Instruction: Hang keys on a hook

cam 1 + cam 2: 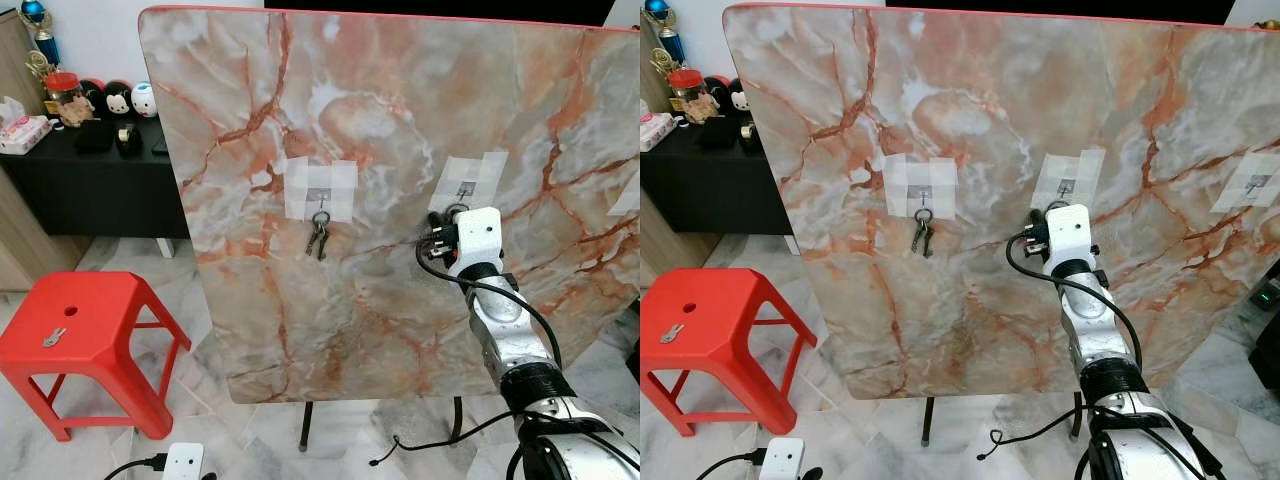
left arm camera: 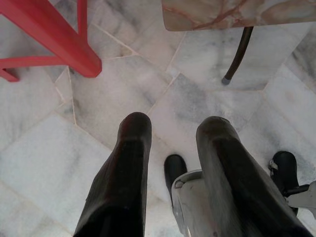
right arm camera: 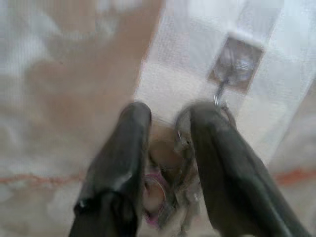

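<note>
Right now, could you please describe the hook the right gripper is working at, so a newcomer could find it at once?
Find the upright marble panel. Three taped white patches cross it; take the middle hook, just above the right gripper. Like the left hook, which bears hanging keys, this one has keys dangling from it.

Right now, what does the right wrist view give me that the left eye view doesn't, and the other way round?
Right wrist view: blurred keys and ring between the right gripper's fingers, just below the middle hook.

Left eye view: another key set already hanging on the left hook, a loose key on the red stool.

Both: the marble board, the taped middle hook and the right gripper.
</note>
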